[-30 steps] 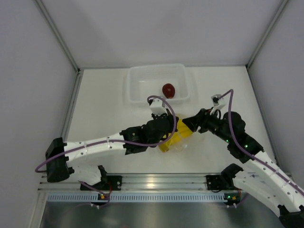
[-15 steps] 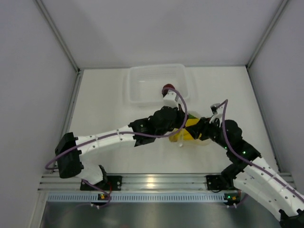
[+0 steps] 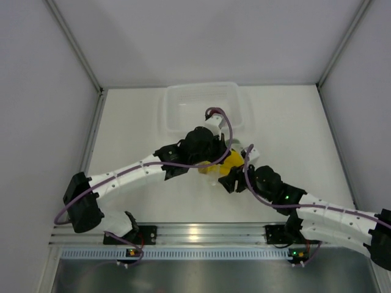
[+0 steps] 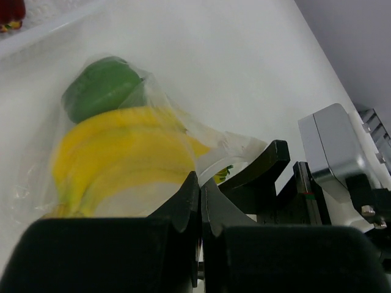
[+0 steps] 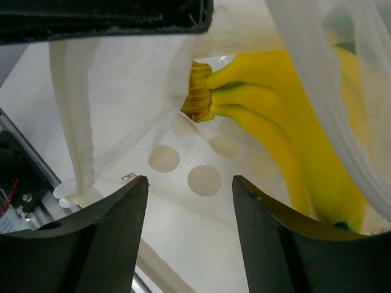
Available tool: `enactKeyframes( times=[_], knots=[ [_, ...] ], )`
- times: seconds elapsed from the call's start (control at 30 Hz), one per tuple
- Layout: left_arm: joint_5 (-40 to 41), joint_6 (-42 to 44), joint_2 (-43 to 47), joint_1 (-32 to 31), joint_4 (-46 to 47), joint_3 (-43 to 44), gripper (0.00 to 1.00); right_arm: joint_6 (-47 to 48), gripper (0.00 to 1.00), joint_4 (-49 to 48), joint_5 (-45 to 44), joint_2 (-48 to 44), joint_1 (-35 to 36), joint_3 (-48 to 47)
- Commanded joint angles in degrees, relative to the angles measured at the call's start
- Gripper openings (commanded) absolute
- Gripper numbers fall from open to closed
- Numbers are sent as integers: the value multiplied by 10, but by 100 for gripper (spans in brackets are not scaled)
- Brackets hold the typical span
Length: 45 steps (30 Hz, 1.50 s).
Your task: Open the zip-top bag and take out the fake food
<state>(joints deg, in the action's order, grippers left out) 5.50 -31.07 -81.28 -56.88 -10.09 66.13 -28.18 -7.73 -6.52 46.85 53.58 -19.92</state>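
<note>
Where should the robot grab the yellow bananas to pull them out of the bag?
Probably by the brown stem, where the bananas join. It's narrow and points away from the open right hand. Come straight in from the hand's side, through the mouth of the bag.

The left arm (image 3: 140,174) and right arm (image 3: 317,204) hem the zip-top bag (image 3: 231,162) in — tray (image 3: 177,104) just behind; table (image 3: 122,128) open at far left and far right.
</note>
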Motion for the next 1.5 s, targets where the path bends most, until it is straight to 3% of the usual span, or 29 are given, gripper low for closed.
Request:
enactKeyframes(
  times=[0.0, 0.2, 0.47, 0.93, 1.17, 1.47],
  knots=[
    [-52, 18, -16, 1, 17, -2, 0, 64, 60, -95, -80, 14, 21, -17],
    [-113, 20, -45, 2, 19, 15, 0, 131, 61, -184, -152, 1, 21, 23],
    [-149, 11, -89, 1, 18, 40, 0, 260, 60, -222, -233, 36, 19, 47],
    [-151, 19, -69, 17, 17, 52, 0, 241, 60, -315, -201, 162, -20, 74],
    [-153, 20, -51, 37, 17, 37, 0, 213, 71, -330, -137, 206, -45, 73],
    [-203, 20, -76, 43, 18, 49, 0, 241, 72, -394, -128, 259, -49, 24]
  ],
)
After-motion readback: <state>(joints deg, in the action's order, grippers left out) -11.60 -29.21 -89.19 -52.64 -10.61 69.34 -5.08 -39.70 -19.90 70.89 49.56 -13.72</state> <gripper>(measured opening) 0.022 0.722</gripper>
